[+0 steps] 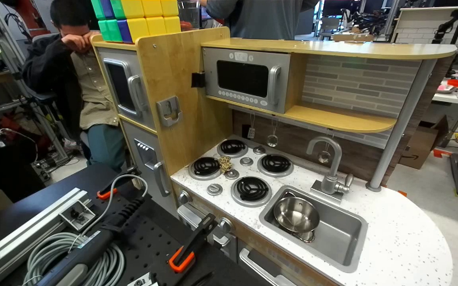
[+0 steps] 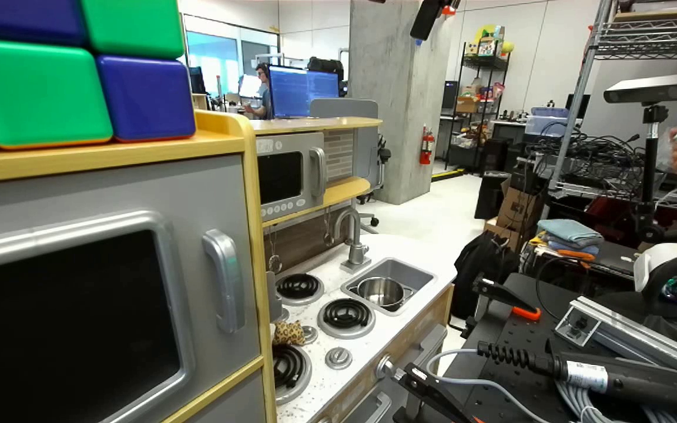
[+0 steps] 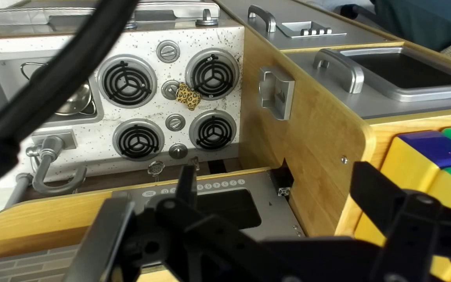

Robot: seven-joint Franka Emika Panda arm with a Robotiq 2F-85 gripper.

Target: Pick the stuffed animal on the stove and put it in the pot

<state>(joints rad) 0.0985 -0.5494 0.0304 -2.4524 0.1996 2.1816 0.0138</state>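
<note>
The stuffed animal is a small tan toy with dark leopard spots, seen in both exterior views (image 1: 225, 164) (image 2: 289, 333) and the wrist view (image 3: 188, 96). It lies on the white stove (image 1: 227, 190), against a burner's ring and a silver knob. The shiny steel pot (image 1: 296, 214) stands inside the grey sink; it also shows in an exterior view (image 2: 381, 291). In the wrist view a black cable partly covers the pot (image 3: 76, 101). My gripper (image 3: 278, 186) is open and empty, well away from the toy. I cannot make it out clearly in either exterior view.
A microwave (image 1: 249, 77) and wooden shelf (image 1: 340, 115) overhang the stove's back. A tall wooden cabinet (image 1: 189, 71) with coloured blocks (image 1: 141, 20) on top walls one side. A curved faucet (image 1: 334, 155) rises beside the sink (image 1: 362, 230). A black table (image 1: 149, 238) holds clamps and cables.
</note>
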